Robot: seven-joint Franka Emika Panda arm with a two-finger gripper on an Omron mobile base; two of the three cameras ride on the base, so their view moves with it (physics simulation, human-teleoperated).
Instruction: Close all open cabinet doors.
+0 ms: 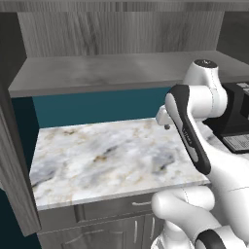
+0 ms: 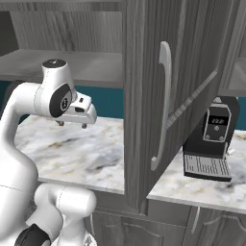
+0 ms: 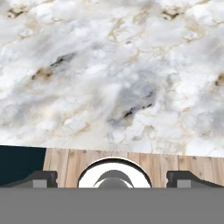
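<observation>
Above the marble counter (image 1: 112, 155), two cabinet doors stand open: the right cabinet door (image 2: 144, 96) swings out toward the base in the right base view, its slim silver bar handle (image 2: 162, 105) facing the camera, and the left cabinet door (image 1: 14, 160) shows edge-on at the left of the left base view. Between them the open cabinet shelf (image 1: 97, 73) is exposed. The gripper (image 2: 72, 124) hangs over the counter, pointing down, its fingers (image 3: 41, 178) spread wide and holding nothing. The doors look like rigid hinged panels, stiff and fairly light to swing, so each should turn easily on its hinges with little force; a slam at the end of travel is the likeliest trouble. No clamping seems needed: a flat push on the outer face near the free edge, close to the handle, would give the most leverage, while pressing near the hinge side would take more effort. A black coffee machine (image 2: 214, 139) stands on the counter beyond the right door.
</observation>
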